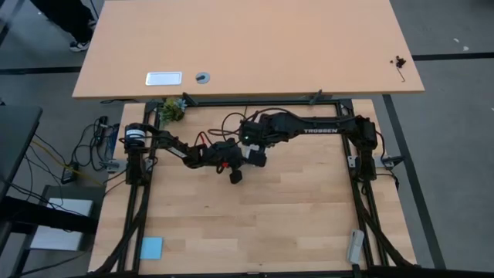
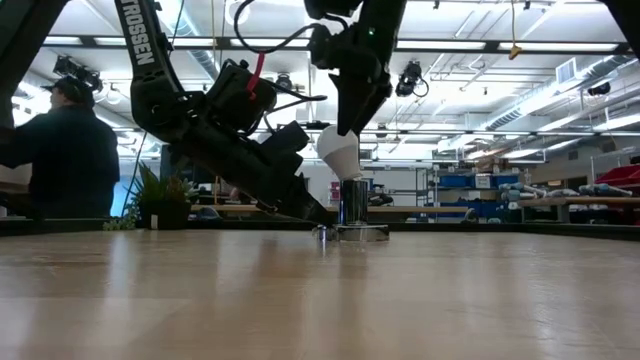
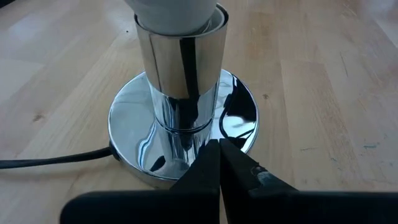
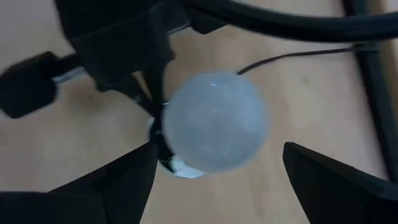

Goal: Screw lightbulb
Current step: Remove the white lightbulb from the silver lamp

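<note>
Sitting in socket [image 3: 180,74], lightbulb [image 4: 214,121] between open right gripper [image 4: 217,180] fingers, untouched.

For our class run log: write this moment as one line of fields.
bulb: seated in chrome socket | right gripper: open, fingers apart around bulb, not gripping | left gripper: shut, pressing on socket base

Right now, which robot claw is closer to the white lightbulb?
Right. The right gripper hangs open just above the lightbulb, fingers either side. The left gripper is shut, lower down against the socket base.
</note>
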Motion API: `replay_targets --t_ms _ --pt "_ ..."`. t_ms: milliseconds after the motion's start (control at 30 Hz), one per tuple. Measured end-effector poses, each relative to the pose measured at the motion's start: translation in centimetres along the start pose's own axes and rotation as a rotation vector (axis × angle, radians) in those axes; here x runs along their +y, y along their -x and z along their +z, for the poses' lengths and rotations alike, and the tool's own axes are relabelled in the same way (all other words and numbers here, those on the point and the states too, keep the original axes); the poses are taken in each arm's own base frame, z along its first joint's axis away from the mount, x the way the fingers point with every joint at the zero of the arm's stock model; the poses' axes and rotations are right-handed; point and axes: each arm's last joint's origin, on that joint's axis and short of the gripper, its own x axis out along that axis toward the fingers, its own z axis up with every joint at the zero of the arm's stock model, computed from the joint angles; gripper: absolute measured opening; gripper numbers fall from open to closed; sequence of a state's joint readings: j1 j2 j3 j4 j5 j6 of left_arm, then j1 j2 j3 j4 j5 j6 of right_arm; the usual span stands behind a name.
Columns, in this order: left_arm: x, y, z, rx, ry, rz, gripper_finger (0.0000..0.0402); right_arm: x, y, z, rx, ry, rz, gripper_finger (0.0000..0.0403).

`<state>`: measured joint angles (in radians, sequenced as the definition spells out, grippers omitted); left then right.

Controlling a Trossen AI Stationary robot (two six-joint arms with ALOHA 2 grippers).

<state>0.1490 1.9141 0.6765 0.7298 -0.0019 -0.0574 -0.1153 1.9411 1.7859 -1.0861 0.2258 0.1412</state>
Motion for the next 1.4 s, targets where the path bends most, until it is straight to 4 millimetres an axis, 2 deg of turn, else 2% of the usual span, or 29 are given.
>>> replay_targets --t_ms 133,433,667,767,967,1100,1300,1400 --pt "0.0 0.0 0.0 0.0 0.0 0.0 0.0003 -0.3 0.3 0.0 -0.005 0.066 -0.062 0.0351" --pt "0.0 0.0 0.0 0.003 0.0 0.001 0.0003 -0.8 4.0 0.0 0.053 0.164 -0.094 0.0347" --pt "0.0 0.0 0.0 0.004 0.0 0.002 0.0003 -0.6 4.3 -0.5 0.088 0.126 -0.093 0.0345" --pt "0.0 0.0 0.0 0.004 0.0 0.002 0.0003 -0.5 4.9 -0.5 0.061 0.114 -0.096 0.0344" --pt "0.0 0.0 0.0 0.004 -0.001 0.003 0.0003 -0.6 7.3 -1.0 -0.088 0.084 -0.096 0.0336" --pt "0.0 0.0 0.0 0.004 -0.002 0.003 0.0003 -0.8 7.6 -2.9 -0.192 0.041 -0.084 0.0328" --pt "0.0 0.0 0.0 0.004 -0.003 0.003 0.0003 -1.3 5.7 -7.7 -0.338 -0.069 -0.059 0.032" --pt "0.0 0.0 0.0 0.004 -0.002 0.003 0.0003 -1.3 4.1 -10.5 -0.405 -0.147 -0.031 0.0318"
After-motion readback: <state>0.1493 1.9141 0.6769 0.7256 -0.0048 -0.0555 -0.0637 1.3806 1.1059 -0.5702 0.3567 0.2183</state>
